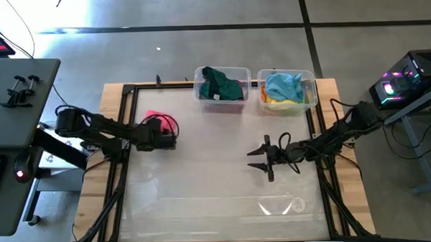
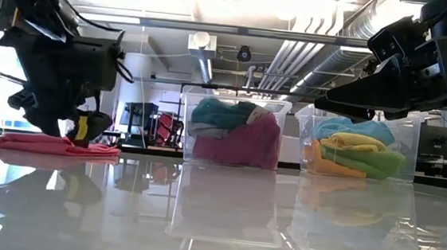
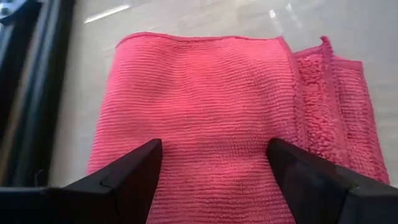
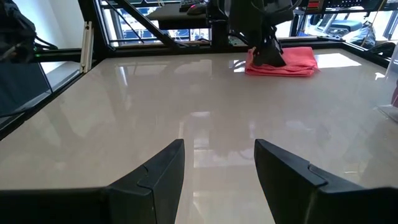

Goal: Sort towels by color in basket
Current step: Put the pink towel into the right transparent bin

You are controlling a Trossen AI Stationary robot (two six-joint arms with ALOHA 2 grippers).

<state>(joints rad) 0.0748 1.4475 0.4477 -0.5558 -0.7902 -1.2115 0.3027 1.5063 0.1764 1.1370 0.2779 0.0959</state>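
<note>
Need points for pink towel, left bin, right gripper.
pink towel (image 3: 205, 112): left wrist view, middle of the folded top face.
left bin (image 2: 185, 126): low view, clear side wall at its left edge.
right gripper (image 1: 262, 159): high view, midway between the fingertips, jaws open.

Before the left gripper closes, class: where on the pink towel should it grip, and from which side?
Grip the pink towel on its folded double layer, coming straight down. It lies flat on the table, and the open left gripper already straddles it.

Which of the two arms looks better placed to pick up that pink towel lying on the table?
The left. Its hand hangs open right over the pink towel, fingers either side. The right hand is open too, but far across the table.
</note>
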